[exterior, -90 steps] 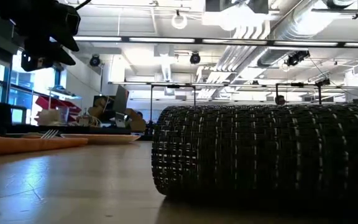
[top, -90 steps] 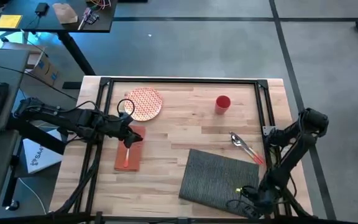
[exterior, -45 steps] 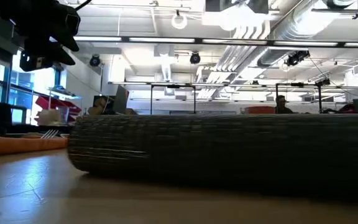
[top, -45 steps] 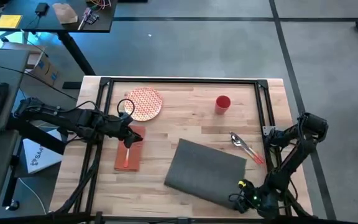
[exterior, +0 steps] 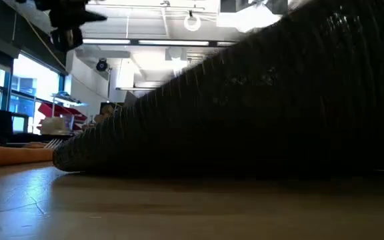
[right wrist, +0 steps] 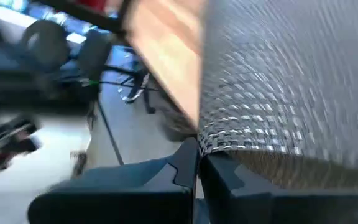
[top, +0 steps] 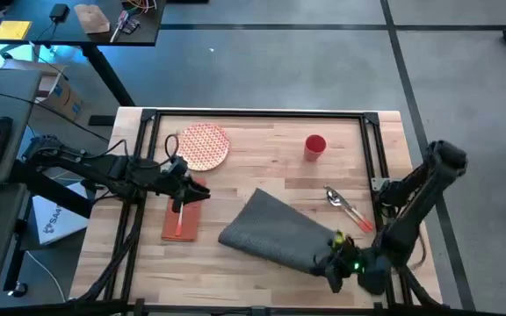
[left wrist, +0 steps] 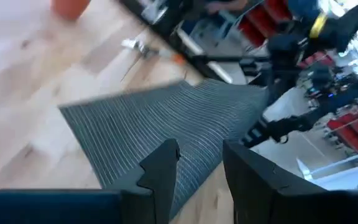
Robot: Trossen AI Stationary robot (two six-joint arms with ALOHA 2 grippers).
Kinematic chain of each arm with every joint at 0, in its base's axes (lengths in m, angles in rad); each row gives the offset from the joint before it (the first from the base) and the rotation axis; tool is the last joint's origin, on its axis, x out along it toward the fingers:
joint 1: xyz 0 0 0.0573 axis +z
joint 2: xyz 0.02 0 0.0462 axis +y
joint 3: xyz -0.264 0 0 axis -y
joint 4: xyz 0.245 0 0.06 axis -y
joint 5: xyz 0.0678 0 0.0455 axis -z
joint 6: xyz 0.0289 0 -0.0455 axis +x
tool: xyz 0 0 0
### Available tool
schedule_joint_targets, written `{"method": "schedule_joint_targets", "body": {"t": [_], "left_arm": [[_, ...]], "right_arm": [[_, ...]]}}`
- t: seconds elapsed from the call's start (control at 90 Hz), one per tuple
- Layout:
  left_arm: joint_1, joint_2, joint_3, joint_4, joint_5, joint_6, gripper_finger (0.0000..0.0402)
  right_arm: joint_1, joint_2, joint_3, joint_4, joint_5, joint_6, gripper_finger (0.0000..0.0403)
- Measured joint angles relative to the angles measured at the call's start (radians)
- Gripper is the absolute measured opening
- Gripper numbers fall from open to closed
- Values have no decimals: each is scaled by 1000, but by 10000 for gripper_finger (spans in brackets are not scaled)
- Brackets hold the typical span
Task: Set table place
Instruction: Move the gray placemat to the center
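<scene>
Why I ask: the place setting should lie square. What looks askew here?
The placemat lies skewed on the table, its near-right corner pinched in the right gripper and raised off the wood. The left gripper hovers open above the orange napkin.

My pincer hangs with its two dark fingers apart above the plank counter. Beyond them lies the grey ribbed placemat, its far edge lifted by the other arm's pincer. Cutlery lies further off.
</scene>
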Motion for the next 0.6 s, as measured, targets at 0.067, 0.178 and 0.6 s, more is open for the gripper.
{"method": "schedule_joint_targets", "body": {"t": [0.067, 0.178, 0.6], "left_arm": [[-5, 6, 0, 13, -18, 17, 100], [-8, 26, 18, 4, -36, 34, 83], [-9, 71, 64, -20, -46, 68, 53]], "right_arm": [[-92, -36, 116, -104, -121, -193, 0], [-298, -43, 310, -236, -434, -484, 0], [-854, 239, 408, -575, -1231, -1094, 0]]}}
